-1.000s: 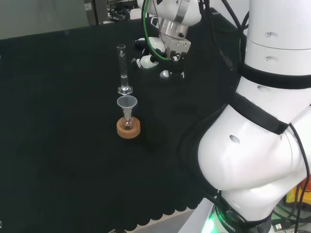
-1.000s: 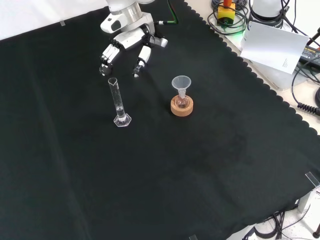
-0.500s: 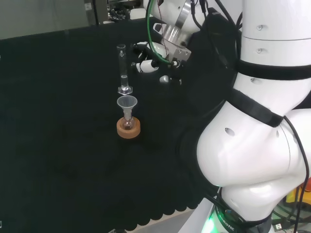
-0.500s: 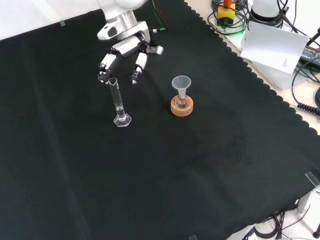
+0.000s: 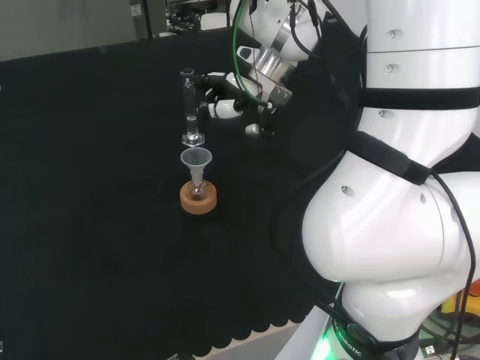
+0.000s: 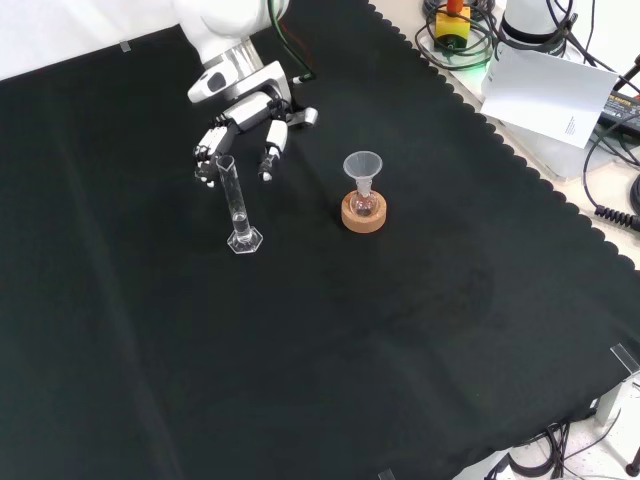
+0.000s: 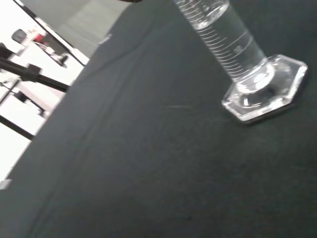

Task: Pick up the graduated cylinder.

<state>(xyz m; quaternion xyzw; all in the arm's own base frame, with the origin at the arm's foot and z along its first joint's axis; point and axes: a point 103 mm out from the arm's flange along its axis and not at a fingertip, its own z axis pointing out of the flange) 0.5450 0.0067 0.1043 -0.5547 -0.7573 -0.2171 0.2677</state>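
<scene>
In the front view, the graduated cylinder (image 6: 236,205) stands upright on its hexagonal foot on the black bench (image 6: 400,330), well left of a small flask with a funnel (image 6: 362,168) in its neck, seated on a cork ring (image 6: 363,213) that keeps the round bottom from rolling. Just beyond the cylinder's rim, the hand (image 6: 243,125) hangs with fingers spread and only slightly bent, holding nothing. It seems posed so that the fingers can close either side of the tube's upper part.
</scene>
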